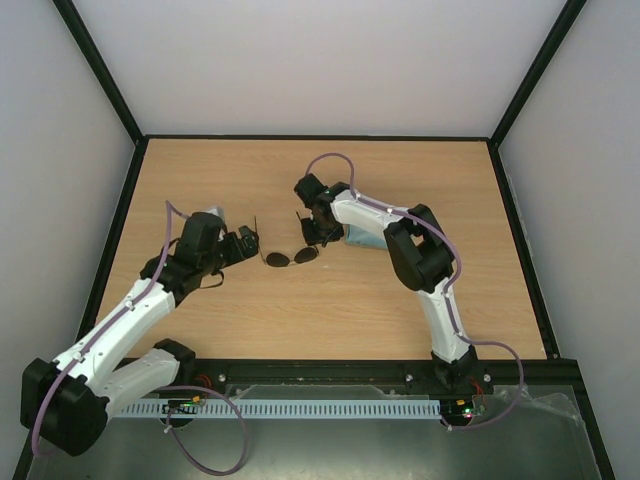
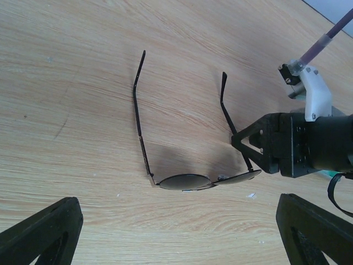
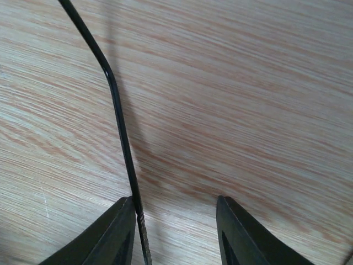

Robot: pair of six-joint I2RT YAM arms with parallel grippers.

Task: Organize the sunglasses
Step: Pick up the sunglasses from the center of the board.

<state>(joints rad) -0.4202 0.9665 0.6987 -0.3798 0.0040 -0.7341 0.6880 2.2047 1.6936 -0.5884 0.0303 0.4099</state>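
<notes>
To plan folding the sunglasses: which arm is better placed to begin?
Right, probably: the right gripper has one temple arm of the sunglasses between its open fingers; the left gripper hovers short of the lenses.

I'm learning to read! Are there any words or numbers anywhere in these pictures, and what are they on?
None can be read. The sunglasses, the wooden table, the left arm and the right arm show no words, numbers or brand marks in any view.

blue-grey cloth [image 1: 362, 240], probably, mostly under right arm [image 1: 400, 235], sunglasses [image 3: 118, 127] cut to one temple in right wrist view
</notes>
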